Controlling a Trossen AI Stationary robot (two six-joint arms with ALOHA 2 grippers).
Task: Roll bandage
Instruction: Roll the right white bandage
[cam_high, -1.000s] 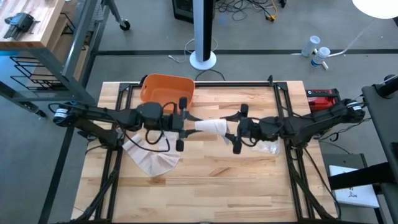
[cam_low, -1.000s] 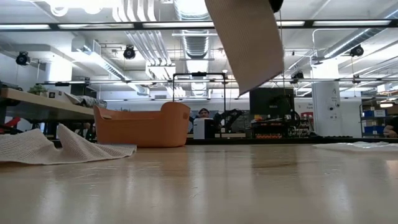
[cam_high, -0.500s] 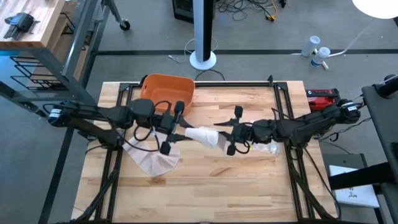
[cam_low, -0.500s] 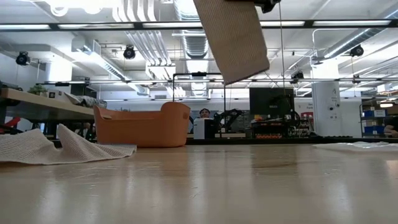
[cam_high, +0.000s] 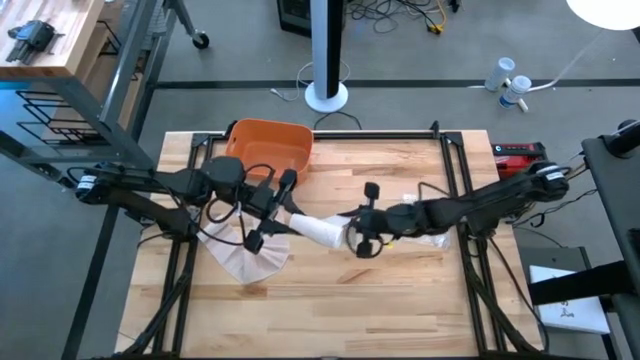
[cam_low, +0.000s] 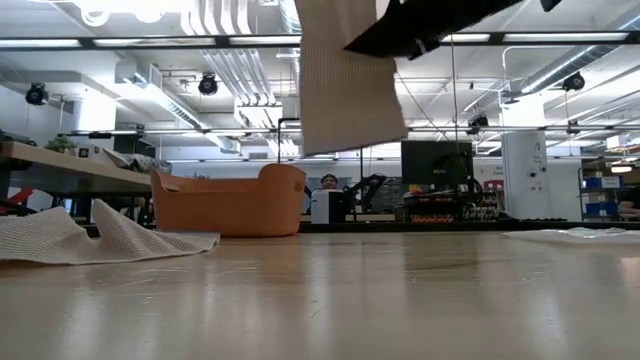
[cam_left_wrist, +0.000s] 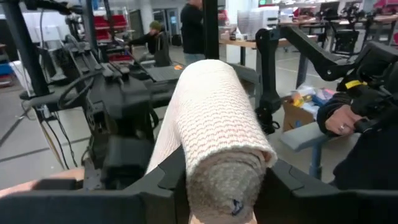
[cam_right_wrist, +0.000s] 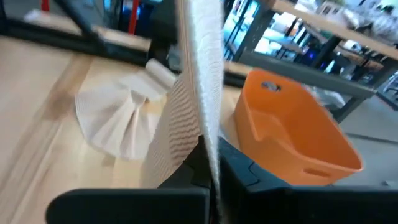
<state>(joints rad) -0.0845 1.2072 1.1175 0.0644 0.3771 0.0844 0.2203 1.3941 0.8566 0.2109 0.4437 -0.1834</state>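
Cream woven bandage hangs in the air above the middle of the wooden surface, stretched between the two arms. Its rolled end sits clamped in the left pincer, whose dark fingers press either side of the roll. The loose flat tail runs across to the right pincer, which is closed thin on the cloth's edge. In the low view the tail drops as a broad flat strip, well clear of the surface.

Judging from this, the rolling step is under way: one arm holds the roll while the other keeps the free length taut. The next move likely calls for turning the roll to wind in more tail, with the right arm feeding cloth evenly so the layers stay aligned.

Further out, a second crumpled bandage lies on the surface under the left arm. An orange basket stands at the far edge. A small clear wrapper lies beneath the right arm. People show in the room beyond.
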